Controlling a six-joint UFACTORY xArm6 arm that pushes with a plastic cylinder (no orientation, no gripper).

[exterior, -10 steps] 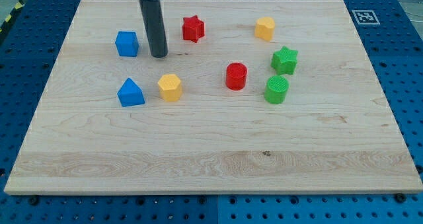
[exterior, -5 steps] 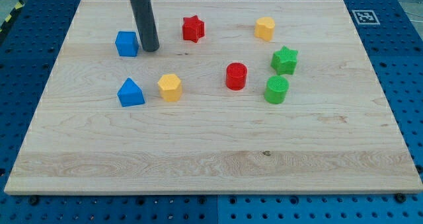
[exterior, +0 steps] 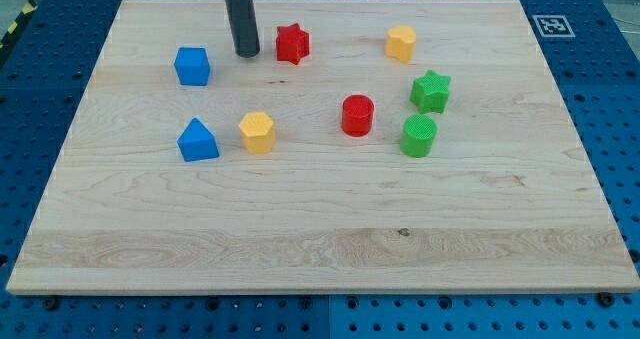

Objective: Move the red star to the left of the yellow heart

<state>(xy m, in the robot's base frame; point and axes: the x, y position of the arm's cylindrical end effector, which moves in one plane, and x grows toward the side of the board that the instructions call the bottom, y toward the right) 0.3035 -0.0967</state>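
Tip: my tip (exterior: 247, 54) is set on the tabletop (exterior: 300, 239) near the view's top, just to the view's left of the red star and apart from it; the blue cube lies further to the view's left.
Gripper: none is fitted, so no open or closed state can be told; the arm ends in a dark rod.
Red star: the red star (exterior: 292, 43) is seen near the view's top, well to the view's left of the yellow heart.
Yellow heart: the yellow heart (exterior: 401, 43) is placed near the view's top, right of centre, level with the star.
Blue cube: the blue cube (exterior: 192, 66) is found at the view's upper left.
Blue triangular block: the blue triangular block (exterior: 197, 140) is seen below the cube.
Yellow hexagonal block: the yellow hexagonal block (exterior: 257, 132) is placed just beside the blue triangular one.
Red cylinder: the red cylinder (exterior: 357, 115) is located near the centre.
Green star: the green star (exterior: 431, 91) is seen at the view's right.
Green cylinder: the green cylinder (exterior: 418, 136) is placed just below the green star.
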